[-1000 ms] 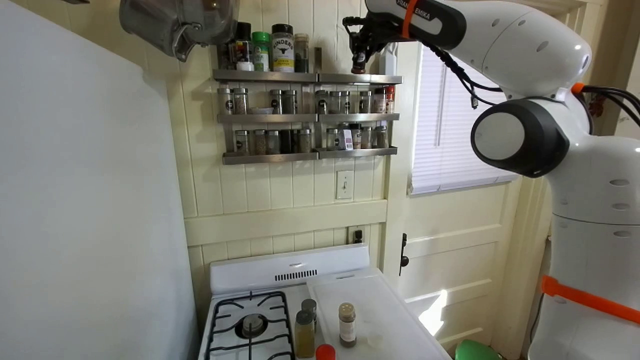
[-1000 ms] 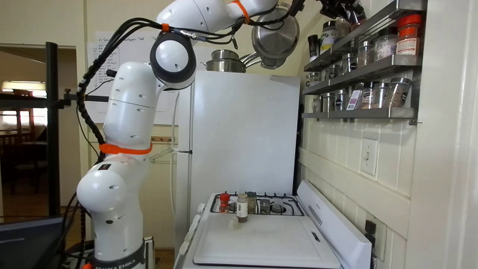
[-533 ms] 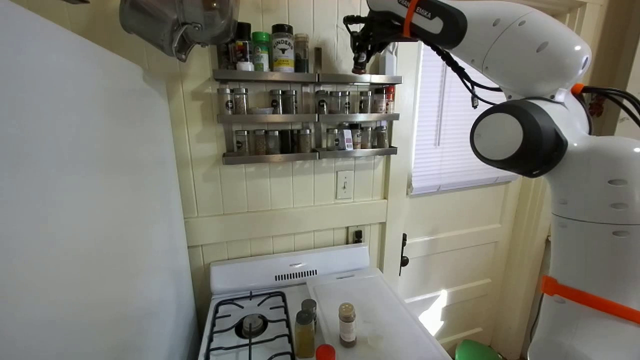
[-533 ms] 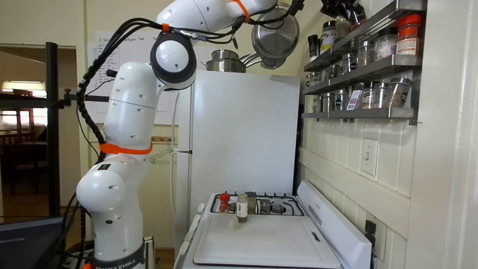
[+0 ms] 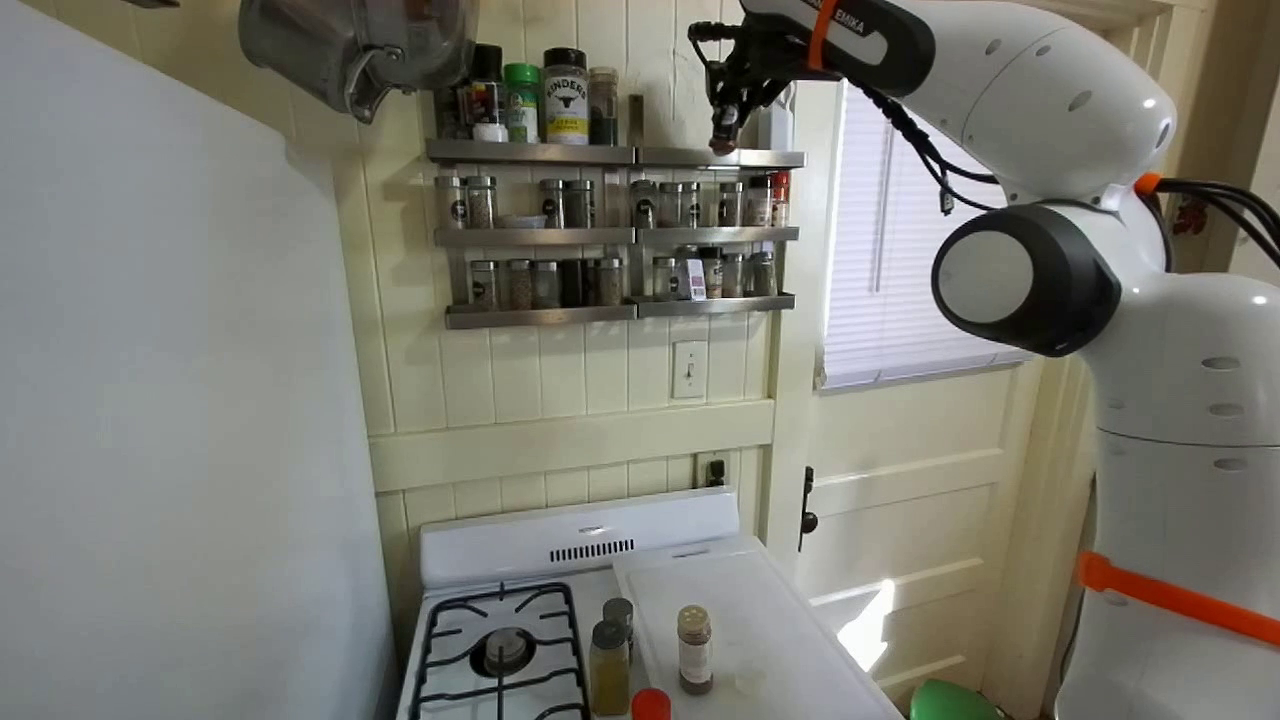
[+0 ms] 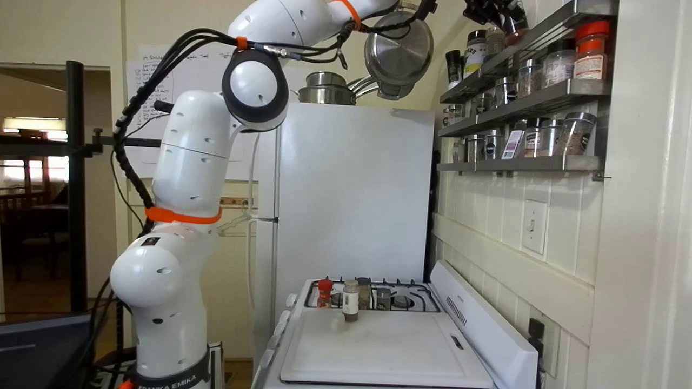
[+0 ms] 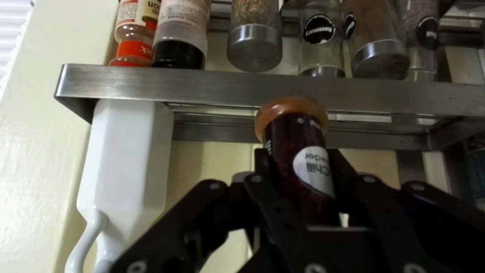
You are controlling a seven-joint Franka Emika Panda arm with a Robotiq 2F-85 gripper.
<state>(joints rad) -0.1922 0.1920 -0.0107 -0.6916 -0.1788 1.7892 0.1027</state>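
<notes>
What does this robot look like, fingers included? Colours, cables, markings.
White, rounded arm with dark joint rings, orange straps and a thick black cable bundle. The dark base band reads FRANKA EMIKA. Black, jointed fingers with round, metallic bolt heads.

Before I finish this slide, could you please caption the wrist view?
The tool grips a dark red jar labelled Chili near a metal shelf, with spice jars beyond.

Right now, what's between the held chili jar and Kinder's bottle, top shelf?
In an exterior view, from the Kinder's bottle: a tan-lidded jar, a metal upright, then just wall up to the chili jar.
</notes>
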